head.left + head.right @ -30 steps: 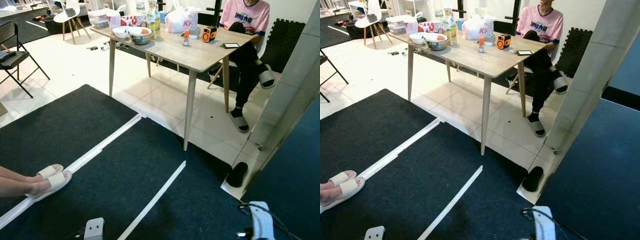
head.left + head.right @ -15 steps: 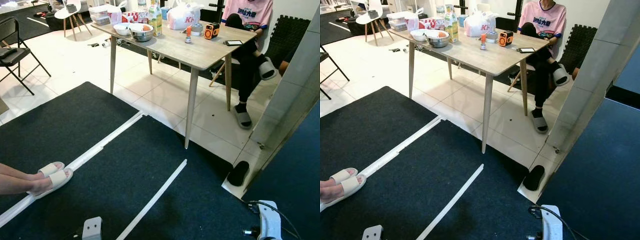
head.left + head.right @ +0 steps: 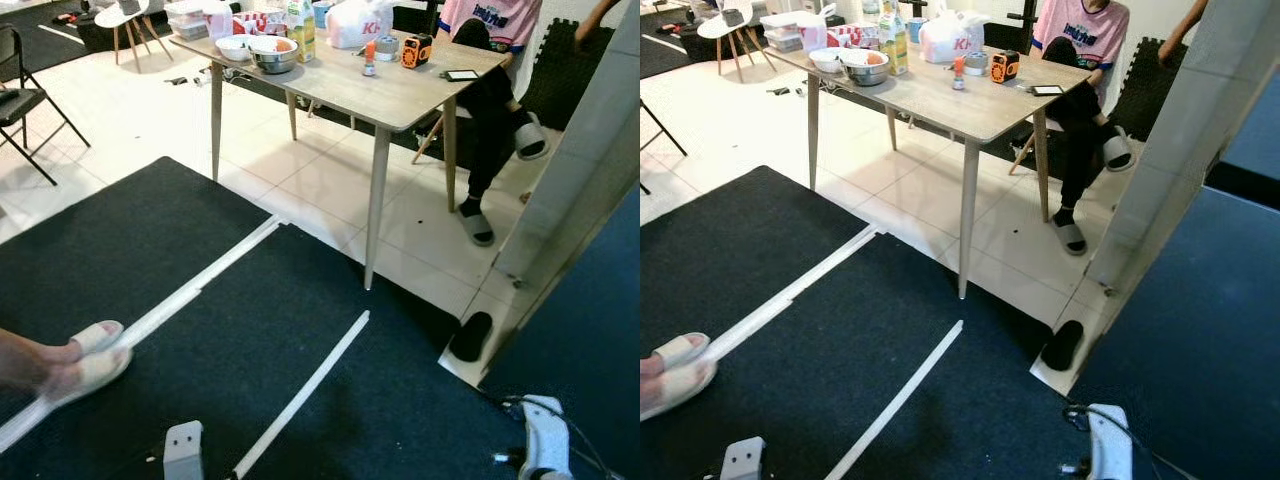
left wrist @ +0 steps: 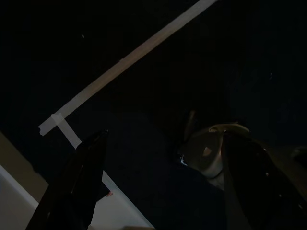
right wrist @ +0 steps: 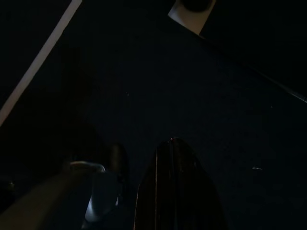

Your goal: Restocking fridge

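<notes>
Left gripper [image 4: 158, 182]: one, hanging idle over dark carpet; its two black fingers [image 4: 76, 187] stand well apart with nothing between them. Left arm end [image 3: 183, 449] shows at the lower edge of the head view.

Right gripper [image 5: 175, 187]: one, hanging idle over the carpet [image 3: 200, 260]; fingers pressed together into a single dark wedge, holding nothing. Right arm end [image 3: 540, 440], white, with a trailing cable, shows at the lower right.

White floor strips: at least three. One [image 3: 300, 390] runs diagonally between the arms; a longer one [image 3: 190, 295] runs roughly parallel to it, on the left.

Slippered foot [image 3: 85, 360]: one pair of a person's feet at the left edge, resting on the longer strip (blurred).

Black slipper [image 3: 471, 336]: one, lying at the carpet's edge just beside the grey-white panel [image 3: 580, 180] that rises on the right.

Table [image 3: 400, 95]: one, light wood, four slim legs, standing on white tile well ahead of the robot, long axis running from near right to far left. On it: one metal bowl [image 3: 272, 56], one white bowl [image 3: 234, 45], one carton [image 3: 298, 15], one white bag [image 3: 357, 22], one small orange-capped bottle [image 3: 369, 58], one orange-and-black device [image 3: 416, 49], one phone [image 3: 462, 75].

Seated person [image 3: 1085, 60]: one, pink shirt, dark trousers, grey slippers, at the table's far right end.

Chairs: one black folding chair [image 3: 25, 100] at far left; one white chair [image 3: 120, 20] beyond.

Fridge: cannot be identified with certainty.
</notes>
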You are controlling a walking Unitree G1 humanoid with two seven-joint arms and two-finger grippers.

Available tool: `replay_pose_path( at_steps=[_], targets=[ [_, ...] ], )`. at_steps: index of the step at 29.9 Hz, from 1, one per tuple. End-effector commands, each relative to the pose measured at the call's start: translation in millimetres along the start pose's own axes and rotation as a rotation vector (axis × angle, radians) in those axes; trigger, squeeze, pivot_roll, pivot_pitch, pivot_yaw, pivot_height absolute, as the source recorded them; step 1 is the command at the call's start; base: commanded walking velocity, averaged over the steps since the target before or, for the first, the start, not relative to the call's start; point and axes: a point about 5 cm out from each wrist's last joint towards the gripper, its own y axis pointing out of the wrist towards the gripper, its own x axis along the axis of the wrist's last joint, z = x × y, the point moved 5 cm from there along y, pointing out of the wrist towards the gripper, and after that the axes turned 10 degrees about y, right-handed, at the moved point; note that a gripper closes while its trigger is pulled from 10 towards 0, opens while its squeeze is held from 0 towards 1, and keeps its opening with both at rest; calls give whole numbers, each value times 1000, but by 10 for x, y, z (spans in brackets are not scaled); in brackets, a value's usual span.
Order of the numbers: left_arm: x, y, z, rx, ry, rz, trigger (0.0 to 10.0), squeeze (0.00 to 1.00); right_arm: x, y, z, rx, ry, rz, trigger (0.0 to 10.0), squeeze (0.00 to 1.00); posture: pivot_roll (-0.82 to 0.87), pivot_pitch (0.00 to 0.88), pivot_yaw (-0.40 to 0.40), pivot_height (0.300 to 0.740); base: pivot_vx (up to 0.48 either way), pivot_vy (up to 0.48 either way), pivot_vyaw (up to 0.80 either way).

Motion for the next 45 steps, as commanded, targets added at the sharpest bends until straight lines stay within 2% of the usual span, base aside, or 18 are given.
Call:
replay_pose_path(
  at_steps=[1, 4, 5, 8, 10, 15, 17, 28, 36, 40, 45],
  targets=[
    [-45, -8, 4, 0, -7, 13, 10000, 0, 34, -2, -14, -2, 19, -14, 10000, 0, -49, 33, 3, 740, 255, 0, 0],
    [-30, -16, 53, 13, -20, 4, 10000, 0, -92, -8, -7, 0, -20, 21, 10000, 0, -49, 24, 7, 740, 286, 0, 0],
    [-23, -19, 71, 15, -26, 0, 10000, 0, -125, -10, 0, 4, -17, 26, 10000, 0, -53, 52, 15, 740, 307, 0, 0],
    [-32, -27, 103, 18, -25, 5, 10000, 0, -181, -9, 35, 11, -28, 38, 10000, 0, -79, 42, 48, 740, 305, 0, 0],
    [-39, -26, 96, 15, -17, 10, 10000, 0, -183, -9, 40, 15, -8, 32, 10000, 0, -62, 48, 39, 740, 311, 0, 0],
    [135, 2, 110, 23, -50, -40, 10000, 0, -279, -16, 43, 14, -51, 69, 10000, 0, -35, 0, 31, 740, 316, 0, 0],
    [100, 4, 93, 21, -49, -22, 10000, 0, -220, -7, 54, 11, -3, 49, 10000, 0, -33, 0, 30, 740, 322, 0, 0],
    [145, 8, 129, 34, -63, -29, 10000, 0, 57, 57, 346, 66, -25, -11, 10000, 0, -4, 0, 22, 740, 329, 0, 0],
    [59, -3, 111, 35, -82, -11, 10000, 0, -82, 43, 287, 50, -36, 23, 10000, 0, 0, 0, 25, 740, 336, 0, 0],
    [13, -16, 128, 35, -77, 2, 10000, 0, -212, 28, 262, 56, -61, 61, 10000, 0, 0, 0, 23, 740, 342, 0, 747],
    [2, -22, 157, 42, -72, 10, 10000, 0, -186, 32, 277, 54, -29, 43, 10000, 0, -5, 0, 35, 740, 343, 0, 755]
  ],
)
